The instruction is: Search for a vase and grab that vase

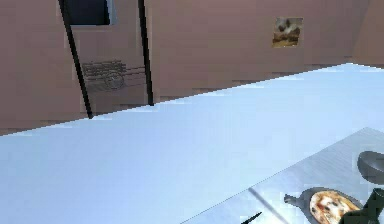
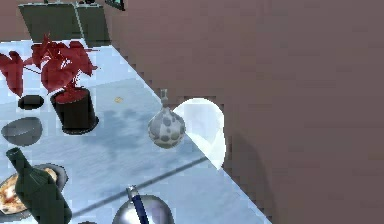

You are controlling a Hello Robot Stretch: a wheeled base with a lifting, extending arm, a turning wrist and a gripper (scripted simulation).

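A small spotted grey vase (image 2: 165, 125) with a round belly and a thin neck stands upright on the pale blue countertop (image 2: 120, 150), near its far edge. The brown wall (image 2: 300, 100) rises just beyond it.
Near the vase stand a red-leaved plant in a dark pot (image 2: 70, 100), a grey bowl (image 2: 22, 130), a dark green bottle (image 2: 40, 190) and a metal kettle with a blue handle (image 2: 140, 208). In the forward view the countertop (image 1: 150, 150) carries a pan of food (image 1: 335, 207). A dark-framed unit (image 1: 105, 50) and a picture (image 1: 288, 32) are at the back wall.
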